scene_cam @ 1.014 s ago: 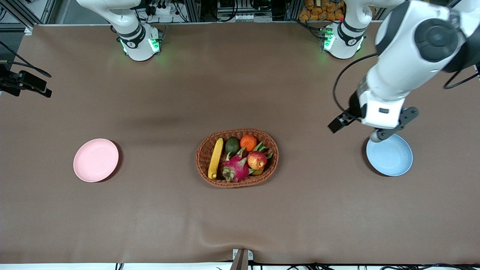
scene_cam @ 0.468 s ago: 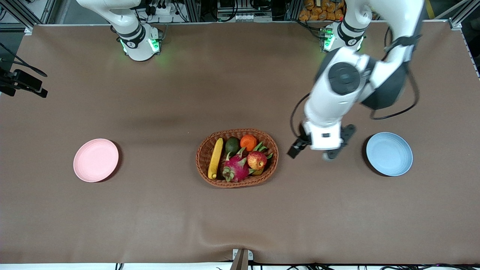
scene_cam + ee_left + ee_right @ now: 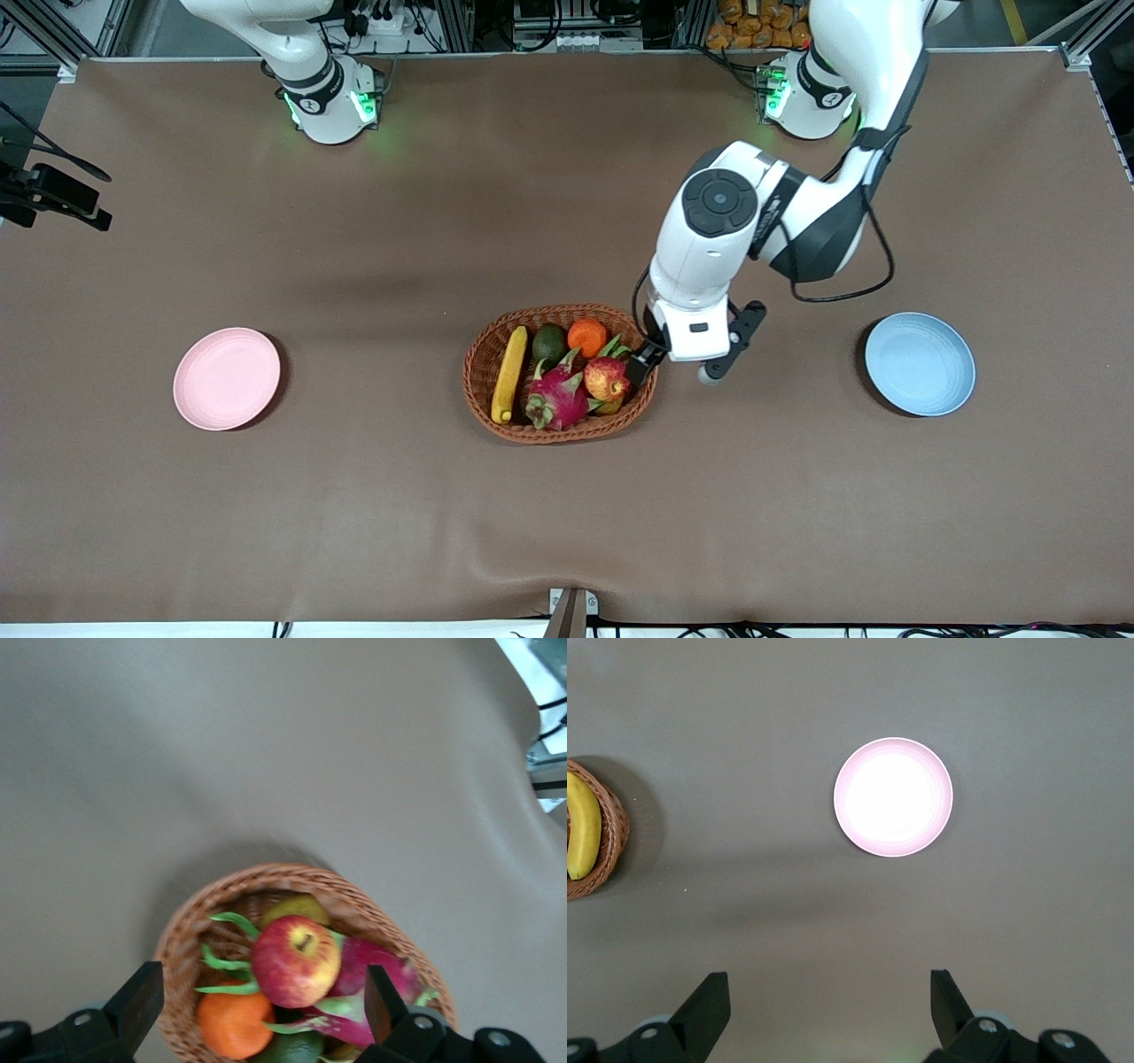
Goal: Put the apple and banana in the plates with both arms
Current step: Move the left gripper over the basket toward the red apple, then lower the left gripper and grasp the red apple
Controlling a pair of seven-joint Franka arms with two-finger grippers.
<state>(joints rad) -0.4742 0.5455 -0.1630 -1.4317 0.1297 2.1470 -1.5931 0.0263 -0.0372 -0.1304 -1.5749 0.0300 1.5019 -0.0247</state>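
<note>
Front view: left gripper (image 3: 640, 361) poised over the wicker basket's (image 3: 485, 390) rim at the left arm's end, fingers spread wide, holding nothing. Apple (image 3: 607, 378) lying in the basket just beside that gripper, touching the dragon fruit (image 3: 558, 399). Banana (image 3: 509, 373) laid along the basket's inner wall at the right arm's end. Orange (image 3: 586, 336) and a dark green fruit (image 3: 548, 343) resting in the basket's part farther from the camera. Pink plate (image 3: 227, 378) bare near the surface's edge at the right arm's end, blue plate (image 3: 920, 364) bare toward the left arm's end. Right wrist view: right gripper (image 3: 831, 1005) high over bare surface near the pink plate, fingers apart, waiting.
</note>
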